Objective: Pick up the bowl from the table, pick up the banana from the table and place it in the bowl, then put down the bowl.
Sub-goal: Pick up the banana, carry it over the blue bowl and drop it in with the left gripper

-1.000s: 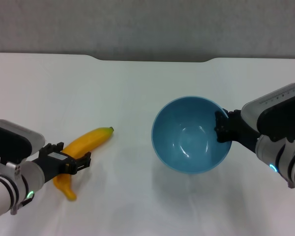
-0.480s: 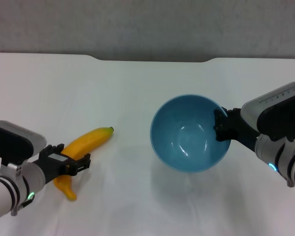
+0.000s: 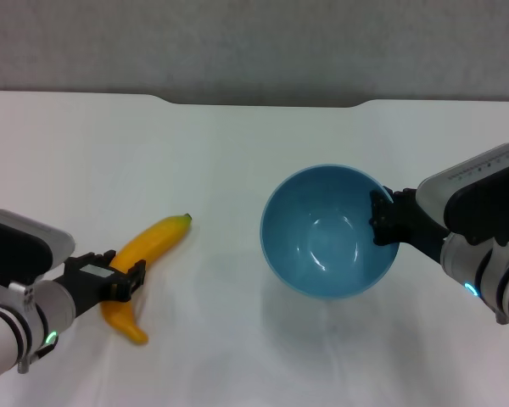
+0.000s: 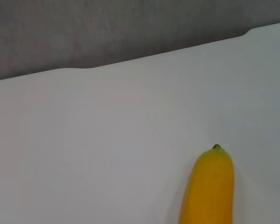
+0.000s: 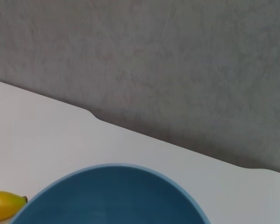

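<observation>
The light-blue bowl (image 3: pixel 327 233) hangs a little above the white table (image 3: pixel 237 153), tilted so its inside faces me, with its shadow below. My right gripper (image 3: pixel 383 222) is shut on the bowl's right rim. The bowl's rim also fills the bottom of the right wrist view (image 5: pixel 112 196). The yellow banana (image 3: pixel 157 239) lies slanted at the left. My left gripper (image 3: pixel 123 284) is closing around its lower half. The banana's stem end shows in the left wrist view (image 4: pixel 210 186) and in the right wrist view (image 5: pixel 4 205).
A shallow dark notch (image 3: pixel 263 103) runs along the table's far edge, with a grey wall (image 3: pixel 254 42) behind. Bare white tabletop lies between the banana and the bowl.
My left gripper's fingers have closed in on the banana, which has shifted and turned slightly. The bowl has stayed nearly still in my right gripper.
</observation>
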Robot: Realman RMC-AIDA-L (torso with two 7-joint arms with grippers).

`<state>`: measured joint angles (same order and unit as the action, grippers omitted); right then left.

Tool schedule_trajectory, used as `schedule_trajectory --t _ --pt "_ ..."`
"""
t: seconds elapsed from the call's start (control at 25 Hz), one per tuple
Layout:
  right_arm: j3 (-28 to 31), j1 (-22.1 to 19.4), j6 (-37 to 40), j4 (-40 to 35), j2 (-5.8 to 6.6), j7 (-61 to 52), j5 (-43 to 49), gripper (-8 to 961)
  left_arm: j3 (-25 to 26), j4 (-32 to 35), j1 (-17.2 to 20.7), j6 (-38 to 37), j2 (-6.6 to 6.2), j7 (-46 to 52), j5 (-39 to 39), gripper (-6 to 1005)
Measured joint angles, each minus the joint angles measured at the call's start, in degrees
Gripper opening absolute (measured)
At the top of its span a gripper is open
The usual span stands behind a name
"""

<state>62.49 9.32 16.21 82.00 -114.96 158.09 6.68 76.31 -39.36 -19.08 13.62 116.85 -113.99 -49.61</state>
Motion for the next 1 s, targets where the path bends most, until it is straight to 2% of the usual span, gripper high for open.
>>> schedule_trajectory --t 0.24,0.32,0.52,0.64,0.8,1.0 --pt "0.0 0.0 -0.1 -0.2 0.00 -0.1 0.0 43 0.5 -2.9 1.9 0.1 0.06 -0.2 0.6 502" --pt "0.0 0.0 -0.1 -0.2 0.00 -0.1 0.0 43 1.1 -5.2 3.4 0.1 0.01 -0.5 0.6 507" --pt "0.3 -0.1 -0.1 -0.8 0.01 -0.4 -0.1 43 2.9 -13.1 8.9 0.8 -0.02 -0.6 0.7 520" --pt "0.4 0.1 -0.6 -2.2 0.00 -0.7 -0.5 43 3.3 -20.6 13.3 2.2 -0.03 -0.5 0.7 528" --pt "0.5 0.8 -2.4 -4.8 0.00 -2.4 -0.7 43 3.3 -28.6 18.2 6.6 0.01 -0.2 1.6 539" --pt "0.0 3.2 -4.3 -8.5 0.04 -5.8 -0.8 43 3.5 -31.4 20.4 15.1 -0.12 0.0 6.9 552"
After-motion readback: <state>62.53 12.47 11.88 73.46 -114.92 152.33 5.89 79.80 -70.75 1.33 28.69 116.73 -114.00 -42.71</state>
